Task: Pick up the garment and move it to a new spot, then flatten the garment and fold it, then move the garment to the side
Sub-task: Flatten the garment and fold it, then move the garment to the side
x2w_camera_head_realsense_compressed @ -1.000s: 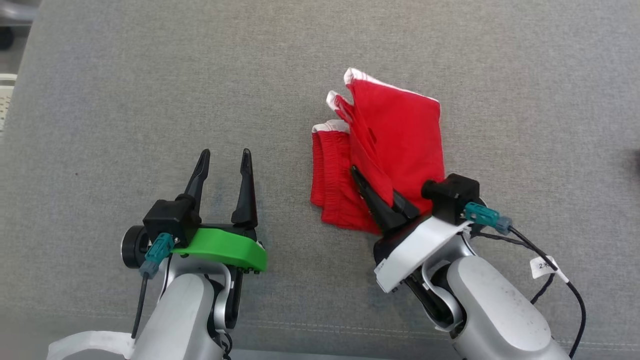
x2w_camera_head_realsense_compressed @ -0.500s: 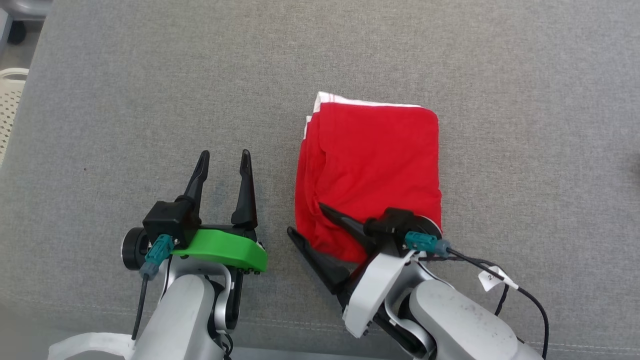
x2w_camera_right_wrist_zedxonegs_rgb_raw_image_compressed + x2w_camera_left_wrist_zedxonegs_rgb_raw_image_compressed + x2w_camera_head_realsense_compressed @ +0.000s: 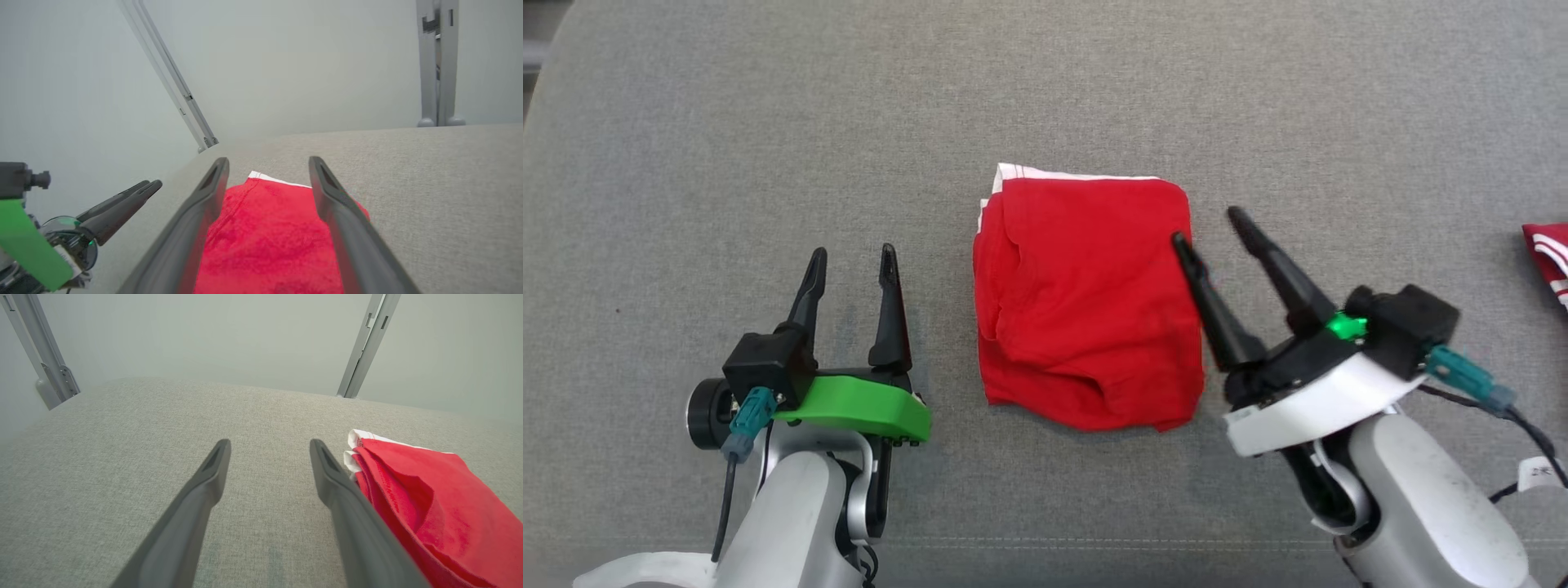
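While garment [image 3: 1086, 302] lies folded, right hand [image 3: 1205, 226] spread at its right edge

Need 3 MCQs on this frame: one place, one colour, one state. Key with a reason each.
1. Where on the grey fabric surface does the folded red fabric garment lie?
A) between the left gripper and the right gripper
B) left of both grippers
C) right of both grippers

2. What colour is the trim on the garment's far edge?
A) blue
B) white
C) yellow

3. How is the right gripper?
A) shut on the garment
B) shut, empty
C) open

Key:
1 A: the head view shows a gripper on each side of it.
2 B: a white strip runs along that edge.
3 C: its two dark fingers stand apart, gripping nothing.
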